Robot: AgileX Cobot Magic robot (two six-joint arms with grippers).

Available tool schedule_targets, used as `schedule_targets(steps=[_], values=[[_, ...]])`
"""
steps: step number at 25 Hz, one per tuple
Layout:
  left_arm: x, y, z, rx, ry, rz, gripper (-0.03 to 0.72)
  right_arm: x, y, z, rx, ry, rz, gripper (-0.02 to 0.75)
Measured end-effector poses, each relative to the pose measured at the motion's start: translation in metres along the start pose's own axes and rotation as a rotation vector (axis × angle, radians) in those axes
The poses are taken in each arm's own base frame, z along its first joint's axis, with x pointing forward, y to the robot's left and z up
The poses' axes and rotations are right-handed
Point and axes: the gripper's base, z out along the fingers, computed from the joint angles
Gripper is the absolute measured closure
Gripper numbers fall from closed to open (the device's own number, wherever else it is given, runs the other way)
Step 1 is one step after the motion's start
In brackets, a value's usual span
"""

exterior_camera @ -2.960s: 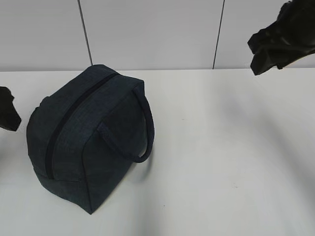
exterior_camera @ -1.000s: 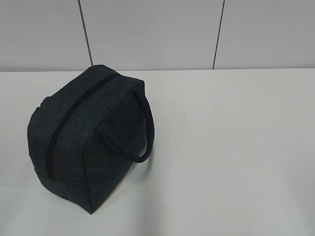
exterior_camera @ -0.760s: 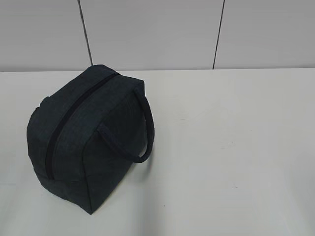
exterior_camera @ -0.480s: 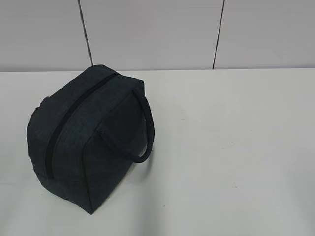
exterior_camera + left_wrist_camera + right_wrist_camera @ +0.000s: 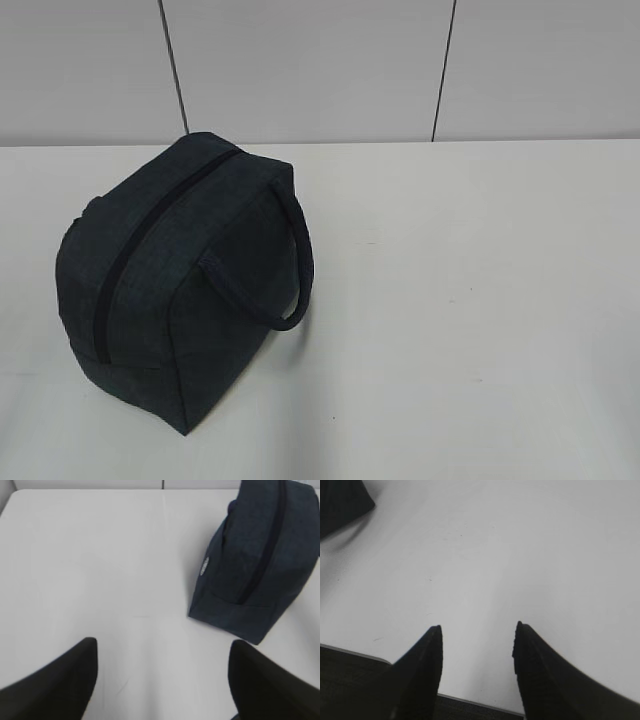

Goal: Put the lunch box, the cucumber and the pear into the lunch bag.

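The dark navy lunch bag (image 5: 185,280) stands on the left of the white table, its black zipper closed along the top and its loop handle (image 5: 290,260) hanging to the right. From the left wrist view the lunch bag (image 5: 255,565) lies at the upper right, well ahead of my left gripper (image 5: 162,650), which is open over bare table. My right gripper (image 5: 477,630) is open too, near the table's front edge, with only a corner of the lunch bag (image 5: 340,502) at top left. Neither gripper appears in the exterior view. The lunch box, cucumber and pear are out of view.
A pale panelled wall (image 5: 320,70) backs the white table (image 5: 470,300). The table's front edge (image 5: 470,702) runs just under my right fingers, with dark floor below it.
Three seconds ago both arms showed at the edges of the exterior view; they have since pulled out of it. The bag has not moved.
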Motion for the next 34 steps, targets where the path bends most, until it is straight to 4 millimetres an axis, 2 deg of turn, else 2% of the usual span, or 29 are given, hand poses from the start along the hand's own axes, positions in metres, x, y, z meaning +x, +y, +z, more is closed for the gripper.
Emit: schedule_targets(steps=[6, 34], values=[[0.0005, -0.0012, -0.0005, -0.085, -0.013, -0.045, 0.211, -0.0001, 0.0006, 0.0, 0.049, 0.005, 0.03, 0.349], [0.0005, -0.0013, -0.0005, -0.089, -0.014, -0.048, 0.265, -0.0001, 0.0007, 0.0, 0.053, 0.006, 0.032, 0.349]])
